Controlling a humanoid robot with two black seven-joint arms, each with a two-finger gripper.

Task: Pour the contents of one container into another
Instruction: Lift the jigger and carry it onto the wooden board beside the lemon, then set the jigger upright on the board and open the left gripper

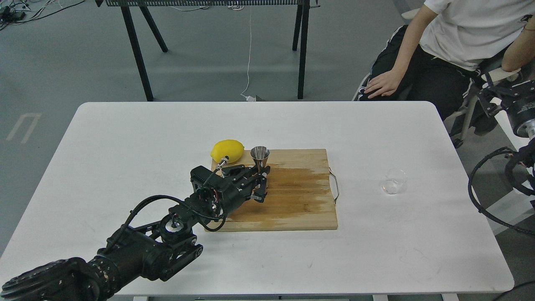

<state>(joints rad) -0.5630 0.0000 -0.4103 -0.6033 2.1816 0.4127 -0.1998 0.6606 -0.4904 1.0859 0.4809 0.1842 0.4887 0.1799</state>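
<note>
Our left arm [138,246] comes in from the lower left corner and stretches diagonally up and to the right over the white bench [125,138], its thick segments low near the edge and its wrist out over the wooden cutting board [301,196]. The left gripper [262,179] sits at the far end, lying low over the board's left part, with its fingers [260,193] pointing right and slightly away from us. The fingers are spread around the lower half of the steel jigger [260,155]; one reaches up beside the jigger's waist and the other sits nearer to us, but we cannot tell whether they actually press on the metal. The jigger stands upright on the board near its far left corner, its open upper cone showing above the fingers. A yellow lemon [228,150] lies just beside it to the left, at the board's far left corner.

The clear glass cup [394,181] stands upright on the bare bench well to the right of the board, beyond its metal handle [335,184], apart from both arms.

Of our right arm [520,125] thick parts, cables and the fingers show at the right edge, off the bench. A seated person [451,42] is beyond the bench's far right corner.
</note>
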